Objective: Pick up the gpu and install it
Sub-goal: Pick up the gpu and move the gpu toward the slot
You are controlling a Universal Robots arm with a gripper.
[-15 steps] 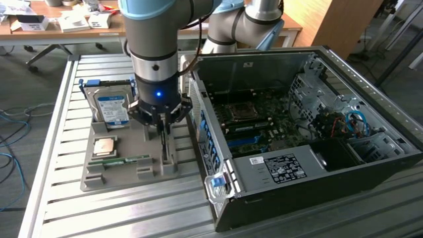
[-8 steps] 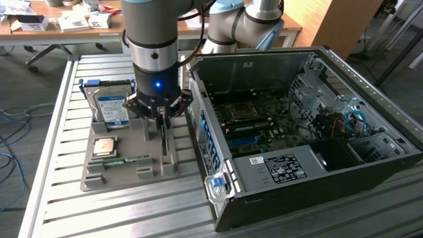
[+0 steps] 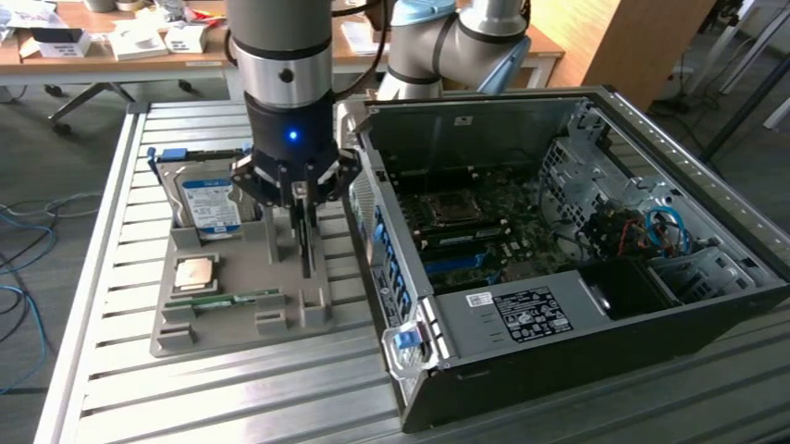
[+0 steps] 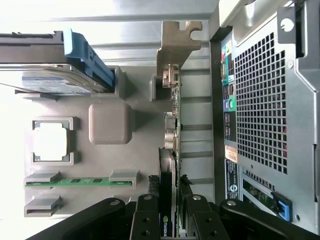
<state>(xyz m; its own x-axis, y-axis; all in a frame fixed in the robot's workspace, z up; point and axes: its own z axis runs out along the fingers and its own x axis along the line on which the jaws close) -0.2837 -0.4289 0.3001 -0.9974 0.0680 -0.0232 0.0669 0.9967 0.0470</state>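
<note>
Exterior high, oblique; wrist down past end effector (image 4: 169,202); shared tray (image 3: 247,264).

The flat grey plastic holder tray (image 3: 235,324) carries a silver box-shaped hard drive (image 3: 207,199) with a blue-and-white label and a blue rail, a silvery square processor chip (image 3: 195,273), and a narrow green memory stick (image 3: 228,298); the end effector holds the thin dark-edged gpu card (image 4: 169,125) with a pale metal bracket and a small green mark. The end effector (image 4: 170,207) over the tray is black. Beside the tray, the black open computer case (image 3: 593,361) has a grey perforated back. The ribbed metal table (image 3: 124,398) is silvery grey.
</note>
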